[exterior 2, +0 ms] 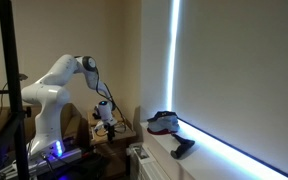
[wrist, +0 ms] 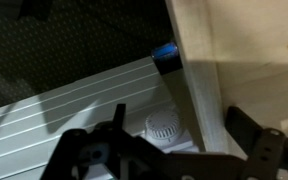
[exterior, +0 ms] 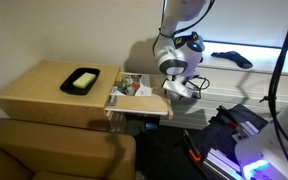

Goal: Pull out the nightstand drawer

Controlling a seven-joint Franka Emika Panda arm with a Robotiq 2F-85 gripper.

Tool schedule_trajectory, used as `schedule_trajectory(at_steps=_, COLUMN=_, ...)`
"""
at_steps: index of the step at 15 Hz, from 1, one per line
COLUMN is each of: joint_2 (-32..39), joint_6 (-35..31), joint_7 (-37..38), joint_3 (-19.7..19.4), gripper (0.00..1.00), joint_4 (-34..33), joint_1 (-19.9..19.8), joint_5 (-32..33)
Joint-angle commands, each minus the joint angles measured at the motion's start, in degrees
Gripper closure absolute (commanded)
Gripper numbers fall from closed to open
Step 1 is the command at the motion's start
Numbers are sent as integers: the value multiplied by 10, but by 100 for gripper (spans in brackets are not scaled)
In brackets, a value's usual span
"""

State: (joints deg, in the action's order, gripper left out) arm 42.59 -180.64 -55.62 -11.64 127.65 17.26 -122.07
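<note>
The nightstand (exterior: 44, 88) stands beside the arm. Its drawer (exterior: 139, 103) projects partly open toward the gripper (exterior: 179, 88), which sits at the drawer front. The fingers (wrist: 84, 155) stand apart, clamping nothing. Pull along the slide axis, directly away from the cabinet.
</note>
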Motion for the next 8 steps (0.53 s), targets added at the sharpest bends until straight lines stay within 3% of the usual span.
schedule_trajectory(at_steps=1, joint_2=56, joint_6=-60, joint_7=33, joint_3=10, gripper=0, joint_4=-21, joint_1=-59, joint_5=38)
schedule_trajectory(at_steps=2, joint_2=56, joint_6=-80, joint_7=41, joint_3=21, gripper=0, joint_4=-22, joint_1=-76, joint_5=49)
schedule_trajectory(at_steps=3, joint_2=55, joint_6=-84, joint_7=136, joint_3=15, gripper=0, joint_4=-3, joint_1=-65, joint_5=129)
schedule_trajectory(at_steps=4, joint_2=53, joint_6=-85, joint_7=164, joint_3=26, gripper=0, joint_4=2, joint_1=-74, joint_5=157)
schedule_trajectory(at_steps=5, joint_2=51, joint_6=-111, joint_7=140, joint_3=67, gripper=0, joint_4=-7, joint_1=-118, joint_5=143)
schedule_trajectory(at_steps=6, joint_2=49, joint_6=-126, joint_7=165, joint_3=85, gripper=0, joint_4=1, joint_1=-129, joint_5=160)
schedule_trajectory(at_steps=7, joint_2=4, joint_6=-88, joint_7=147, joint_3=55, gripper=0, joint_4=6, joint_1=-67, joint_5=133)
schedule_trajectory(at_steps=8, joint_2=2, joint_6=-95, joint_7=152, joint_3=65, gripper=0, joint_4=5, joint_1=-73, joint_5=136)
